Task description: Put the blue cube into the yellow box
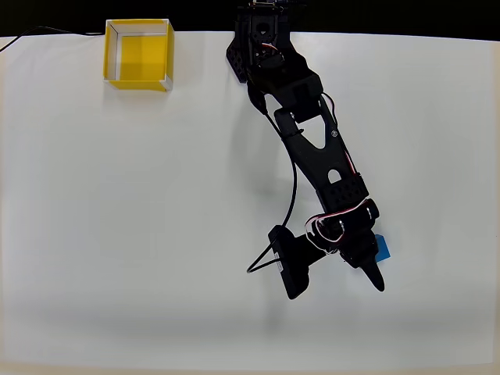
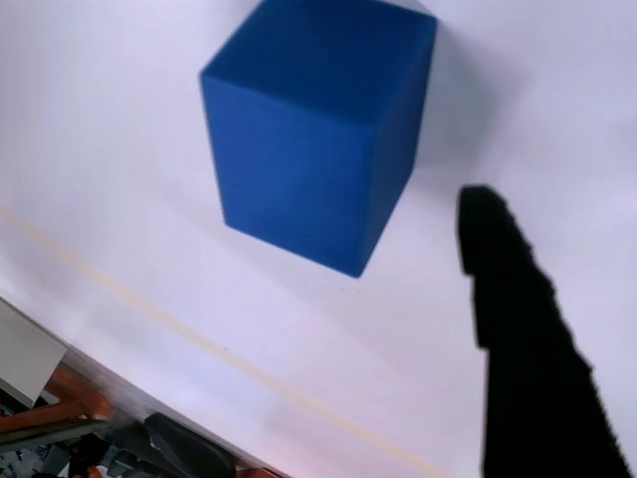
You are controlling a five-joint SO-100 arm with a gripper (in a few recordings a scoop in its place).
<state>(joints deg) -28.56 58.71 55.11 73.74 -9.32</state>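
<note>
The blue cube [image 1: 383, 248] rests on the white table at the lower right, partly hidden under the arm's head. My black gripper [image 1: 373, 269] hangs over it, with one pointed finger reaching past the cube towards the front edge. In the wrist view the blue cube [image 2: 318, 129] sits upper middle, and a single black finger [image 2: 528, 339] stands to its right with a clear gap of table between them. Nothing is held and the gripper is open. The yellow box [image 1: 138, 54] stands open-topped at the far left back corner, well away from the arm.
The arm's base [image 1: 262, 39] is mounted at the back edge in the middle. A black cable [image 1: 291, 203] loops down along the arm to the wrist camera [image 1: 291, 266]. The table's edge [image 2: 199, 344] runs below the cube in the wrist view.
</note>
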